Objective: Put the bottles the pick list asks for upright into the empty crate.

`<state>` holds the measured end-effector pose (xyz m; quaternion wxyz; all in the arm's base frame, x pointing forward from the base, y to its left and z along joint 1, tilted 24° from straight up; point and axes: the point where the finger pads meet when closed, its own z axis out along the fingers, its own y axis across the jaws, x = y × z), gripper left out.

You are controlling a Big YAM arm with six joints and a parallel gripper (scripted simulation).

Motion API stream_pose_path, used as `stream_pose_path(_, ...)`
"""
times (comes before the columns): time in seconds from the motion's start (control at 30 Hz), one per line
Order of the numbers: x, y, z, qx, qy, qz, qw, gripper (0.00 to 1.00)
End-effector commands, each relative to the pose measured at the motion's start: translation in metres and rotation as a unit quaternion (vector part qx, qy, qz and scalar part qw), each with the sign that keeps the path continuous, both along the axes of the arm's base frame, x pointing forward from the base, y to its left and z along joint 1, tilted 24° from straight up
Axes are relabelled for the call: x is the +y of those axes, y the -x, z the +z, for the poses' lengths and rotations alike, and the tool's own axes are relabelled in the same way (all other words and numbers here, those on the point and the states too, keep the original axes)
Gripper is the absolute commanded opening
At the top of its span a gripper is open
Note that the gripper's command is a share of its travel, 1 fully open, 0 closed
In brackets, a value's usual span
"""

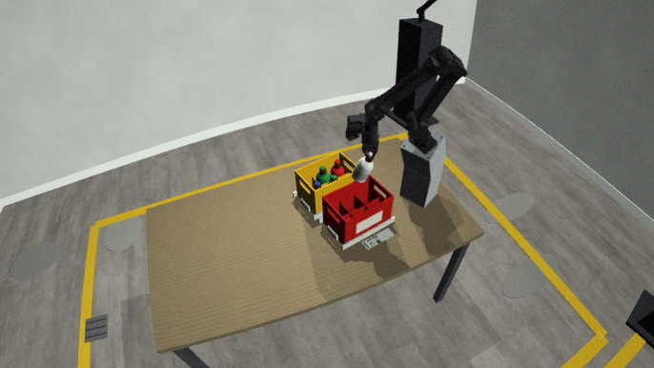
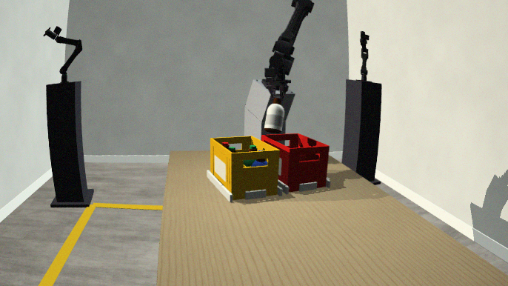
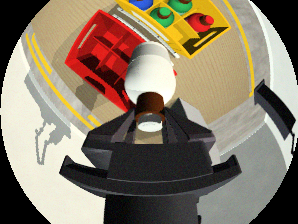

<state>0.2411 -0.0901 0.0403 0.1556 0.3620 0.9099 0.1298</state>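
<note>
Hanging over the red crate (image 1: 358, 216), your hand (image 3: 149, 117) is clamped partway shut on the neck of a white bottle (image 2: 274, 117), just under its white cap (image 3: 150, 103). The bottle dangles body-down above the crate's back corner nearest the yellow crate (image 2: 244, 174), not in a cell yet. That neck grip looks like the right spot to me: the body is fat and smooth, probably too wide for those fingers, while the neck is narrow with a shoulder below to stop it sliding out. It seems rigid, and light enough that the grip isn't struggling, but it's held by one thin point, so expect it to swing like a pendulum. From the top view it hangs a bit tilted, so I'd go slow lining it up with a cell. Red, green and blue caps show in the yellow crate. The pick list (image 1: 378, 242) sits on the tabletop (image 1: 238, 267) by the red crate, too small to read.
</note>
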Motion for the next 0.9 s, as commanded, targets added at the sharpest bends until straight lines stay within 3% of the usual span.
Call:
stream_pose_path(0.0, -0.004, -0.010, 0.009, -0.022, 0.015, 0.000, 1.000, 0.00)
stream_pose_path(0.13, -0.003, -0.007, 0.006, -0.019, 0.014, 0.000, 1.000, 0.00)
stream_pose_path(0.17, -0.010, -0.020, 0.020, -0.031, 0.021, 0.000, 0.999, 0.00)
stream_pose_path(0.4, -0.005, -0.013, 0.005, -0.018, 0.012, 0.001, 1.000, 0.00)
stream_pose_path(0.87, -0.003, -0.009, 0.000, -0.015, 0.011, 0.001, 1.000, 0.00)
